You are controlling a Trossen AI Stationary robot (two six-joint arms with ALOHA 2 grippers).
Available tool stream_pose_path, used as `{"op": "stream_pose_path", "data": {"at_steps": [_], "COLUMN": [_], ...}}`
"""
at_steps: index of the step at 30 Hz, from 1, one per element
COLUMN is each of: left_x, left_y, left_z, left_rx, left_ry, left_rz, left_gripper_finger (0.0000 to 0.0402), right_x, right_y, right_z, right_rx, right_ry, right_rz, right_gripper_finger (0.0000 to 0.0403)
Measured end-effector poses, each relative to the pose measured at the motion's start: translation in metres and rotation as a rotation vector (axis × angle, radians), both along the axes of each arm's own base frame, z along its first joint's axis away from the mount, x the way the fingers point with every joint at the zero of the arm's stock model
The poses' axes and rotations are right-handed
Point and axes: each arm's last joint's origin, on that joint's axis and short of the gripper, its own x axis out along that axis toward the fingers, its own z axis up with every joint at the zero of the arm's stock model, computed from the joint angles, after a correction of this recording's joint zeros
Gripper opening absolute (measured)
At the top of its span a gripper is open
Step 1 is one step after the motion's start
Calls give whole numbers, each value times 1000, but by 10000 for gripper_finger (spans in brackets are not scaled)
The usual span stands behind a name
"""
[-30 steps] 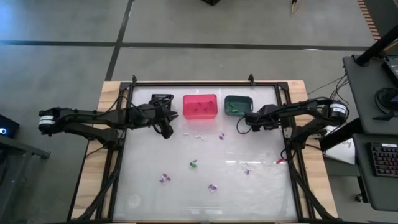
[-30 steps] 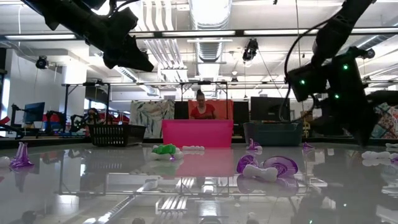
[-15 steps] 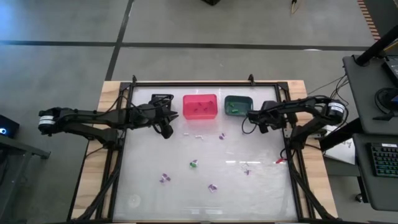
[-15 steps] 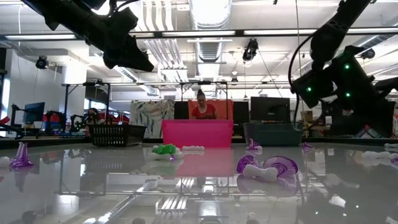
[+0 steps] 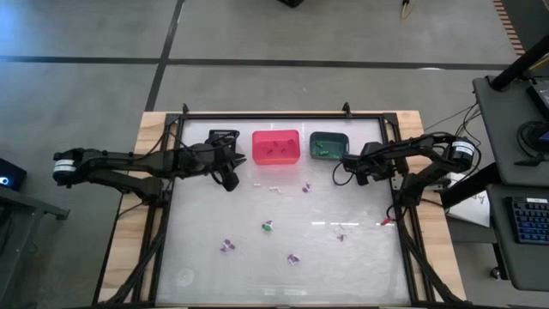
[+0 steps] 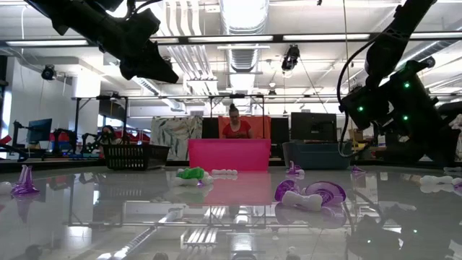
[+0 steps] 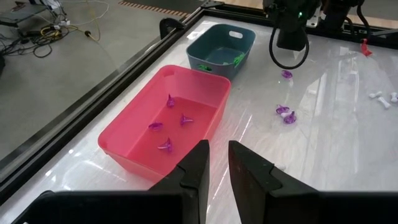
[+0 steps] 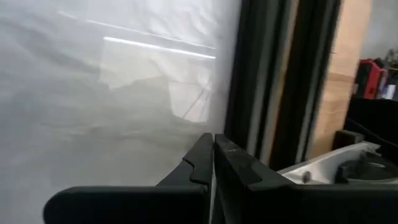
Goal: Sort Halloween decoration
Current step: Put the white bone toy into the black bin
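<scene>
Right wrist view: trinkets unseen; end effector (image 8: 213, 163) closed

A glossy, mirror-smooth white table top (image 5: 343, 257) sits in a pale wood frame (image 5: 147, 137), bearing smooth plastic bins (image 7: 205, 106)

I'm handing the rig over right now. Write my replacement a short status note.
Left hand: near the black bin, narrow gap, empty. Right hand: shut, empty, beside the teal bin.
Done: four purple pieces in the pink bin; green pieces in the teal bin.
Left: loose trinkets on the table: white piece, purple piece, green piece, purple pieces nearer the front.
</scene>
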Motion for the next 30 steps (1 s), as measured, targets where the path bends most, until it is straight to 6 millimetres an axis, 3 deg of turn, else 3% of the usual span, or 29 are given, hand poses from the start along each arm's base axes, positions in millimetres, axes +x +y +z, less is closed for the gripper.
{"op": "stream_pose_path", "data": {"at_steps": [16, 21, 25, 30], "left_x": [0, 0, 0, 0], "left_y": [0, 0, 0, 0], "left_z": [1, 1, 1, 1], "left_rx": [1, 1, 3, 4], "left_ry": [-11, -10, -9, -9], "left_rz": [0, 0, -1, -1], "left_gripper_finger": [43, 43, 43, 43], "right_x": [32, 38, 34, 24], "right_y": [-7, -7, -4, -8], "right_z": [21, 30, 33, 32], "right_rx": [73, 221, 417, 474], "right_ry": [-173, -209, -163, -31], "right_rz": [105, 284, 486, 483], "right_gripper_finger": [9, 9, 9, 24]}}
